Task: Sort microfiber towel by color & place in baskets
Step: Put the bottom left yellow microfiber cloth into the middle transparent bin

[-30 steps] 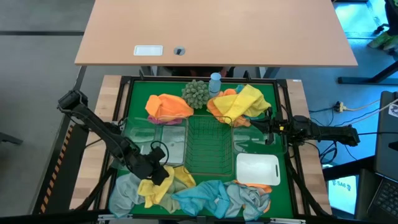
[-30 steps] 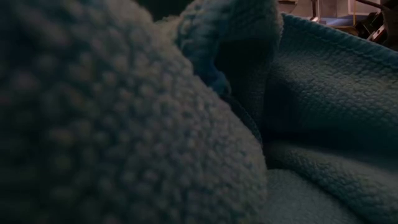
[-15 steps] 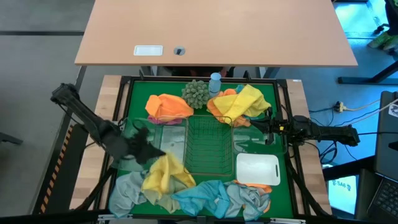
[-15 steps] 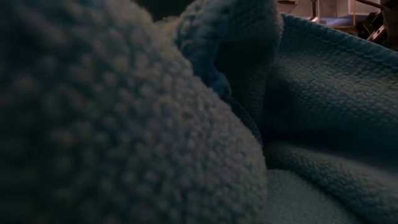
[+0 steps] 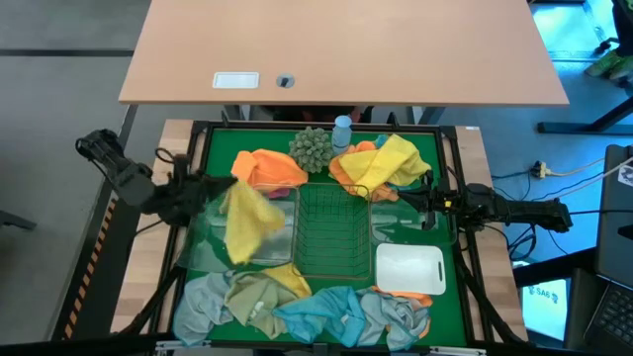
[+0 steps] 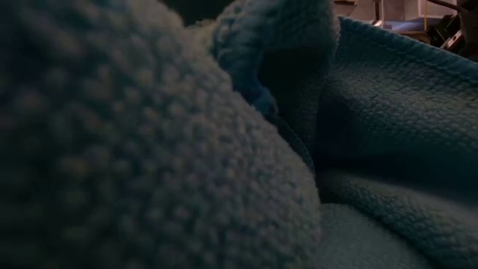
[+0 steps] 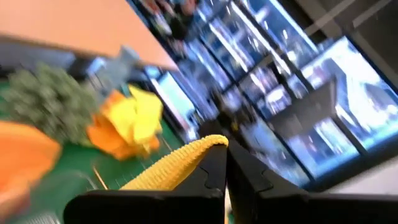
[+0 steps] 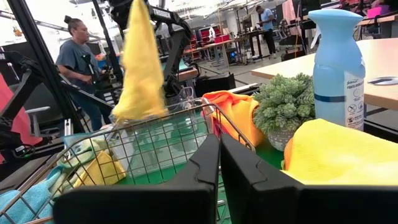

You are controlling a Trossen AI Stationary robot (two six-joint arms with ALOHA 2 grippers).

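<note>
My left gripper (image 5: 218,188) is raised over the left side of the green mat, shut on a yellow towel (image 5: 247,222) that hangs above a clear bin (image 5: 277,242). The right wrist view also shows this towel (image 8: 140,62) dangling. My right gripper (image 5: 404,198) is shut and touches nothing, beside the dark wire-mesh basket (image 5: 331,232). An orange towel (image 5: 267,168) lies at the far left. Orange and yellow towels (image 5: 388,163) are piled at the far right. Grey, olive-yellow and teal towels (image 5: 326,311) lie along the near edge. The white bin (image 5: 408,267) stands near right. My left gripper pinches the yellow towel between its two fingers (image 7: 245,180) at an upper edge or fold (image 7: 199,149); how many layers, I cannot tell. The towel is lifted clear and hangs slack below the gripper, over the clear bin.
A grey-green potted succulent (image 5: 312,146) and a small blue bottle (image 5: 341,129) stand at the far edge. Another clear bin (image 5: 396,227) sits under my right gripper. Blue towel cloth (image 6: 373,149) blocks the low view. A person (image 8: 78,56) stands beyond the table.
My left gripper has risen from the near towel pile and swung toward the table's far left, carrying the yellow towel. The towel has come off the pile, lifted clear, and now hangs over the clear bin. The right arm has kept still.
</note>
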